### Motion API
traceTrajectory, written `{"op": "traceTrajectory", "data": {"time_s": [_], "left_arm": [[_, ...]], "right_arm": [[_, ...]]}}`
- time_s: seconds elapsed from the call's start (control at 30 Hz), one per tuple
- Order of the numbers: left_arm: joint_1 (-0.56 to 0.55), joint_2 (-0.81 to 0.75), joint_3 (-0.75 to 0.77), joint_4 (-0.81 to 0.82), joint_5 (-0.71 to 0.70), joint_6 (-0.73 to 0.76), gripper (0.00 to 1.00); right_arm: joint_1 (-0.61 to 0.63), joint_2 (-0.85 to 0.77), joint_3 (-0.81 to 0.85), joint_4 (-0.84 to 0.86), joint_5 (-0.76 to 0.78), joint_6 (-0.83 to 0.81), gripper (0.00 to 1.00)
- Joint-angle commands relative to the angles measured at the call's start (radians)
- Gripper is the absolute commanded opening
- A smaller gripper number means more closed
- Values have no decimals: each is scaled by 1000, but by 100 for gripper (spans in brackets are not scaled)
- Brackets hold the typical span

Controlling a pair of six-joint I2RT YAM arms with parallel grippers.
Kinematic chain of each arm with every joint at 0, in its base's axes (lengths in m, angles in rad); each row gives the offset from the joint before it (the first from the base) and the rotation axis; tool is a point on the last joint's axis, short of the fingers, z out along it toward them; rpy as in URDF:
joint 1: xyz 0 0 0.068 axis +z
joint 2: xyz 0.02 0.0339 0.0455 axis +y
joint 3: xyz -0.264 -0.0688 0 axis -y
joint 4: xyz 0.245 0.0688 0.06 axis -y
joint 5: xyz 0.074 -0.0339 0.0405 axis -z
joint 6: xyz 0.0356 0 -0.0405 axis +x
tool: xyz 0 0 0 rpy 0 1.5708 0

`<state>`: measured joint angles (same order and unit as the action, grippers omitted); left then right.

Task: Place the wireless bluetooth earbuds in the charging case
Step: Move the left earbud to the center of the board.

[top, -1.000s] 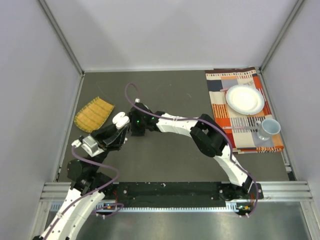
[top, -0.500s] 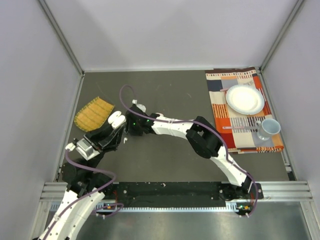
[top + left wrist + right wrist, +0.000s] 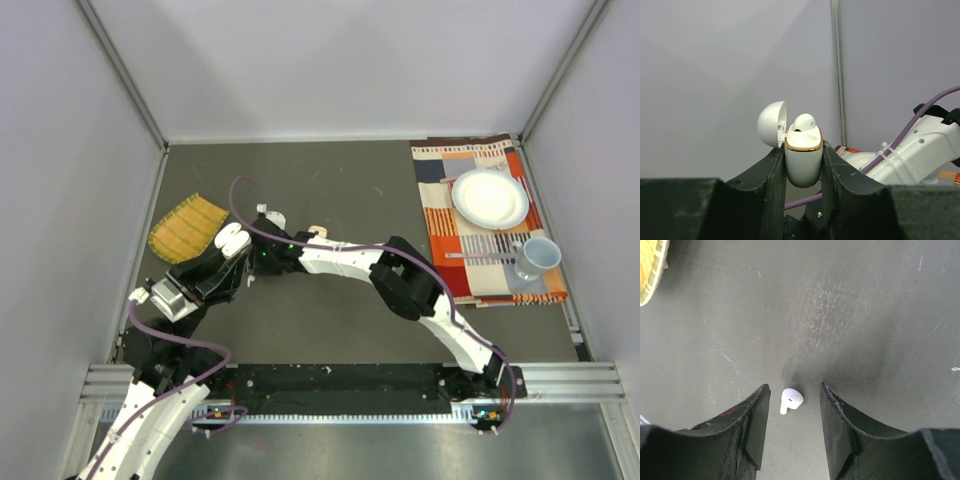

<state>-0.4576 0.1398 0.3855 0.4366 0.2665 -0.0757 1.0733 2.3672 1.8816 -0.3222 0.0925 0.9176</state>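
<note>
**White stemmed earbud (image 3: 791,399) lies loose on the dark grey table (image 3: 840,300)**

Your right gripper (image 3: 794,387) straddles it, jaws apart, not touching. Your left gripper (image 3: 802,150) clamps the white, gold-rimmed egg-shaped charging case (image 3: 803,167), lid open, another white earbud (image 3: 804,122) seated inside.

white arm links (image 3: 340,255), black joints (image 3: 405,285), looping purple cables (image 3: 932,106), matte black claw fingers (image 3: 840,430)
</note>
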Motion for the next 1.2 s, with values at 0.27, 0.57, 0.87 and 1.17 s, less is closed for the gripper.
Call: {"op": "traceTrajectory", "data": {"time_s": [0.27,0.57,0.87,1.17], "left_arm": [[4,-6,23,33,-23,-12,0],[4,-6,18,28,-26,-19,0],[4,3,12,37,-29,-24,0],[4,-3,6,33,-36,-30,0]], "right_arm": [[39,60,85,-89,44,-52,44],[50,70,94,-121,90,-77,41],[68,75,102,-130,116,-106,38],[74,87,113,-143,118,-121,35]]}}
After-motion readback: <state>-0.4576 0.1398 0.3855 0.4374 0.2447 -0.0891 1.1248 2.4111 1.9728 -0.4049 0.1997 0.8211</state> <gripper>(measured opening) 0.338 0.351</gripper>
